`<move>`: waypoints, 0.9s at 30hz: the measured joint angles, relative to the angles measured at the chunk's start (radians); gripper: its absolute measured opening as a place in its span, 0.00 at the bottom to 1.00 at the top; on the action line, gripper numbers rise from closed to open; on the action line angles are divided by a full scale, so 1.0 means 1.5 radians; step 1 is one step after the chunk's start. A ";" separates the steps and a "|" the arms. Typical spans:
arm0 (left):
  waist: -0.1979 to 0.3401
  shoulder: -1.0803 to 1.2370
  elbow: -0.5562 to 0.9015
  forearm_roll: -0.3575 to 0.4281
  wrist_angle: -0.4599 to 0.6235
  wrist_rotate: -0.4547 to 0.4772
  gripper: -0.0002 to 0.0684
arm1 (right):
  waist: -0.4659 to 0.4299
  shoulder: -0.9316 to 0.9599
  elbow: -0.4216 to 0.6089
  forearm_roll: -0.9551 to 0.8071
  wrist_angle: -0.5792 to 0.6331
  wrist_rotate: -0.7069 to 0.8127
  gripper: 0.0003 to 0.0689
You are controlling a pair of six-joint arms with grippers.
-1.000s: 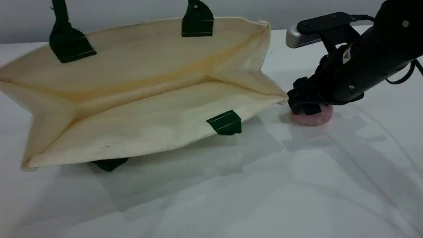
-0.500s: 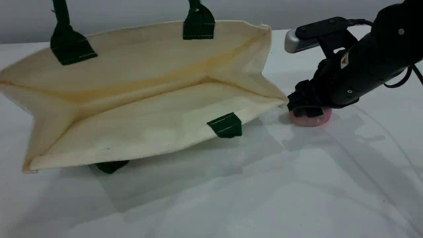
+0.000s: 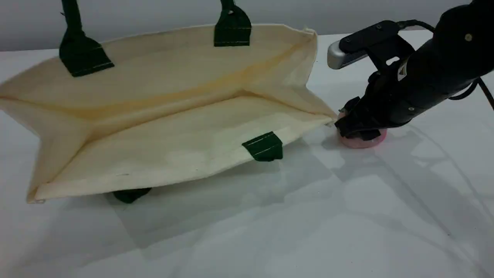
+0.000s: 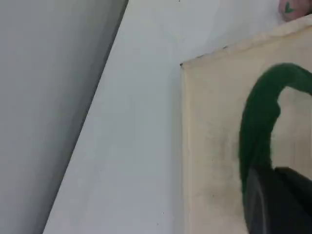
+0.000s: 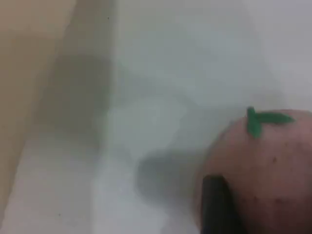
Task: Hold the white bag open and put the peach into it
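The white bag [image 3: 173,127] lies on its side with its mouth gaping toward the camera. Its upper wall is held up by the dark green handle [image 3: 79,50], which runs out of the top of the scene view. In the left wrist view my left gripper [image 4: 273,195] is shut on that green rope handle [image 4: 258,122], above the bag's cream fabric [image 4: 214,146]. The pink peach [image 3: 362,141] sits on the table just off the bag's right corner. My right gripper [image 3: 359,129] is shut on it from above. The right wrist view shows a dark fingertip [image 5: 217,204] pressed against the peach [image 5: 263,165].
The white table [image 3: 270,231] stretches bare in front of the bag and the peach. A grey wall [image 3: 154,11] runs behind. The bag's lower handle [image 3: 129,194] pokes out from under its front edge, and a green tab [image 3: 263,146] sits on the lower lip.
My right gripper's jaws have shut on the peach, and the wrist has tipped and shifted slightly left. The bag and its raised handle stand as before.
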 joint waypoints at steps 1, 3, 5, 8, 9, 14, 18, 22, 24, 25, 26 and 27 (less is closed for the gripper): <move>0.000 0.000 0.000 0.000 0.000 0.000 0.05 | 0.000 -0.004 0.000 0.000 0.004 -0.004 0.50; 0.000 0.000 0.000 0.000 0.000 0.000 0.05 | 0.000 -0.013 0.000 -0.001 0.020 -0.020 0.48; 0.000 0.000 0.000 0.000 0.001 0.000 0.05 | -0.001 -0.028 0.000 -0.003 0.038 -0.040 0.46; 0.000 0.000 0.000 0.000 0.003 0.000 0.05 | -0.007 -0.054 0.002 -0.004 0.067 -0.047 0.41; 0.000 0.000 0.000 0.000 0.003 0.000 0.05 | -0.011 -0.063 0.002 -0.004 0.074 -0.048 0.40; 0.000 0.000 -0.001 -0.010 0.005 0.000 0.05 | -0.049 -0.130 0.002 -0.004 0.095 -0.052 0.36; 0.000 0.000 -0.001 -0.010 0.005 0.000 0.05 | -0.085 -0.184 0.002 -0.004 0.134 -0.065 0.36; 0.000 0.000 -0.001 -0.010 0.004 0.000 0.05 | -0.107 -0.247 0.002 -0.004 0.165 -0.067 0.36; 0.000 0.000 -0.001 -0.011 0.004 0.000 0.05 | -0.107 -0.276 0.002 -0.004 0.172 -0.067 0.36; 0.000 0.000 -0.001 -0.012 0.004 0.000 0.05 | -0.107 -0.289 0.002 -0.004 0.179 -0.065 0.36; 0.000 0.000 -0.001 -0.012 0.004 0.001 0.05 | -0.106 -0.303 0.002 -0.004 0.185 -0.063 0.36; 0.000 0.000 -0.001 -0.012 0.004 0.001 0.05 | -0.106 -0.316 0.002 -0.002 0.195 -0.062 0.35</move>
